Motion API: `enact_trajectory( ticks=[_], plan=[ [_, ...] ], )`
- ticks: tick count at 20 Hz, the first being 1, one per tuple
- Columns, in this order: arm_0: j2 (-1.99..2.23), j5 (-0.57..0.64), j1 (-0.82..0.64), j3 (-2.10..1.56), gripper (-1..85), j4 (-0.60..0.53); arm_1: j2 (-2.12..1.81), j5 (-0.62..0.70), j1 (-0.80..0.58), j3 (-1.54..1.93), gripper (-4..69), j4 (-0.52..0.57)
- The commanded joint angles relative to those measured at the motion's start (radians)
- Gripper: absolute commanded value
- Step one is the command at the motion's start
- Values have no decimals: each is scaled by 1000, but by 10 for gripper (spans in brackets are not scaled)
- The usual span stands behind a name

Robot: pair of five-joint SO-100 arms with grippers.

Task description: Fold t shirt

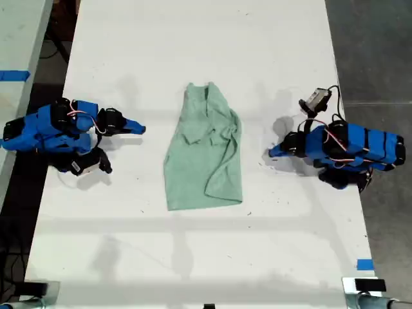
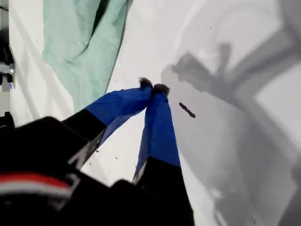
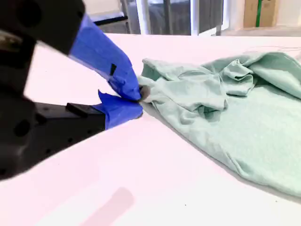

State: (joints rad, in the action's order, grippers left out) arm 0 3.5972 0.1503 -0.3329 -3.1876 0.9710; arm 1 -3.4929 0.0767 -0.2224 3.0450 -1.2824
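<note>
The t shirt (image 1: 203,151) lies partly folded mid-table, light and floppy, so I'd pinch a hem corner. Both my first pincer (image 2: 154,87) and second pincer (image 3: 139,102) are pressed together, empty.

I see a long white table (image 1: 193,38) filling most of the exterior view, its surface dotted with small dark specks. A strip of blue tape (image 1: 14,75) lies on a pale surface at that view's left edge, and a small blue tape square (image 1: 365,264) marks the table's edge near the lower right. Grey floor (image 1: 376,51) runs along the right.
</note>
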Motion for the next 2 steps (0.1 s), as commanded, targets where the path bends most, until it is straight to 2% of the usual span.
enact_trajectory(
  ticks=[1, 2],
  plan=[
    [6, -11, 9, -11, 0, 5, -15, -11, -8, 46, 12, -8],
    [6, -11, 9, -11, 0, 5, -15, -23, -6, 44, 8, -12]
  ],
)
